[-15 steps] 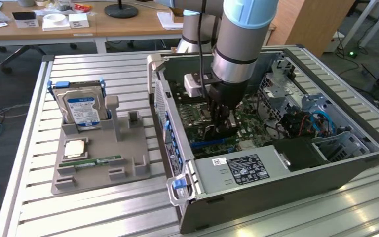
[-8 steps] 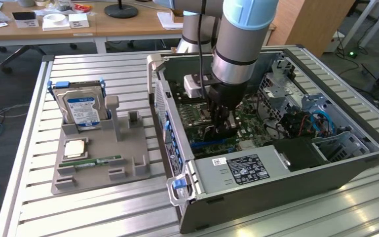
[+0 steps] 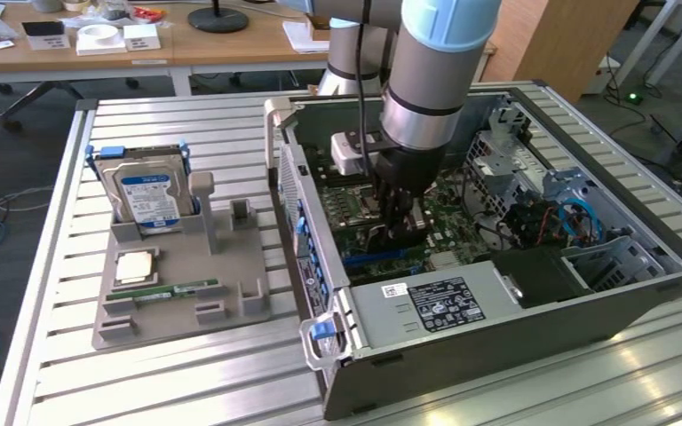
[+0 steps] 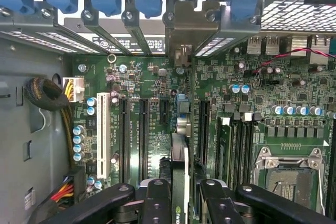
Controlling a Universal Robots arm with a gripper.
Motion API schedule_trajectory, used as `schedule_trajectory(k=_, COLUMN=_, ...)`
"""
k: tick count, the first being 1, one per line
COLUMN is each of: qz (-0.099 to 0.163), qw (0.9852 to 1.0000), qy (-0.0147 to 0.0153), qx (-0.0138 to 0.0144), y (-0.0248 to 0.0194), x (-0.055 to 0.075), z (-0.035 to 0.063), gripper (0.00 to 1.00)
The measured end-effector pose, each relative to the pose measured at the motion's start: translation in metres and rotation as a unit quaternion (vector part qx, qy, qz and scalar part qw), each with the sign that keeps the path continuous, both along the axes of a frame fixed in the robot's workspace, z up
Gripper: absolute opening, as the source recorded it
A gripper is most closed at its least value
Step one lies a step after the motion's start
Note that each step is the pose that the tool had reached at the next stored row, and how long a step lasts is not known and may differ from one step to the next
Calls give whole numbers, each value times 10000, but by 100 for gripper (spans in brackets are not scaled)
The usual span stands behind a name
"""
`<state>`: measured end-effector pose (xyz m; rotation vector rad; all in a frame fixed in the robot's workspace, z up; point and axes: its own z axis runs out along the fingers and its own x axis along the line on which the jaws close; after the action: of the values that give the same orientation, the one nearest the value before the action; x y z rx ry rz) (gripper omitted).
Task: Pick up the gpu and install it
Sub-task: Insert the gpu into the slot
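Inside the case [image 3: 495,355], the gripper [image 4: 184,186] holds its fingers [image 4: 156,203] clamped on the gpu [image 4: 179,156], which stands on edge at the motherboard [image 4: 142,77] slots.

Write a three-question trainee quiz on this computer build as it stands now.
1. True or false: the hand is shut on the graphics card inside the open computer case.
2. Where does the hard drive stand? A) in the grey holder on the exterior view's left; B) inside the case; C) on the floor.
3. Fill in: the held card stands edge-on over the green ____.
Key: 1 true; 2 A; 3 circuit board.
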<state>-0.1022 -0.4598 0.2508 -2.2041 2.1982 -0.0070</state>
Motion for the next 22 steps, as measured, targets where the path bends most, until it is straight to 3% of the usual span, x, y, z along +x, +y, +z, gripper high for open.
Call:
schedule_trajectory(k=7, qz=0, qw=10000, qy=-4, qx=0, y=0, x=0, z=9, gripper=26)
schedule_trajectory(k=12, qz=0, qw=10000, qy=-41, qx=1, y=0, x=-5, z=7, gripper=26)
schedule_trajectory(k=22, qz=0, qw=10000, qy=-45, qx=1, y=2, x=-17, z=6, gripper=26)
